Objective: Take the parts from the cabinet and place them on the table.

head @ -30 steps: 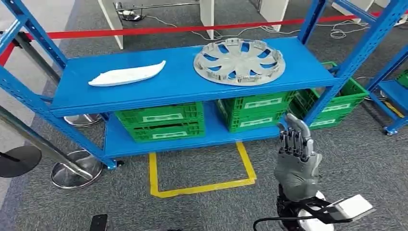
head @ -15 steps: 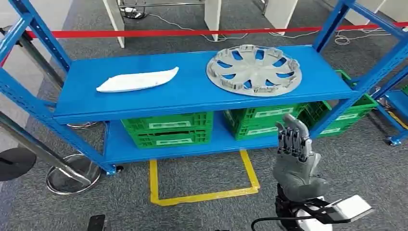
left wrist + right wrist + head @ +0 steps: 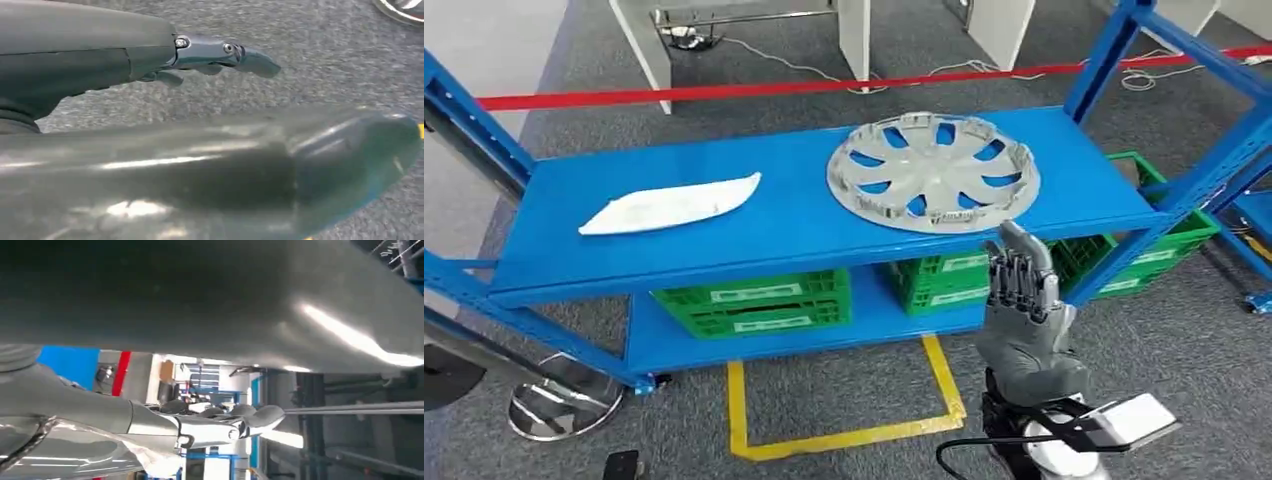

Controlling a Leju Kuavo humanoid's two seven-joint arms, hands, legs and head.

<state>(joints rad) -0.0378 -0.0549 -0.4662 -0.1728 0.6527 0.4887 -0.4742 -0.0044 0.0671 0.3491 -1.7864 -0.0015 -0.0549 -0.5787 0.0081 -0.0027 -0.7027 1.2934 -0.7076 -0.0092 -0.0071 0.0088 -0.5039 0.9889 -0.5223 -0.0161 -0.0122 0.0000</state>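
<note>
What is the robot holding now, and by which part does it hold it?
Nothing is held. The right hand is raised, empty, before the blue metal shelf; the left hand hangs empty over the grey carpet.

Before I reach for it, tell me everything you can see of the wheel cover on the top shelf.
The wheel cover is a round silver-grey disc, plastic by its look, with curved spokes and openings through which the blue shelf shows. Small tabs stand up around its rim, so it seems to lie inner side up. It lies flat on the right half of the top shelf, near the front edge, apart from the white part to its left. Nothing touches it; the right hand is raised below and in front.
</note>
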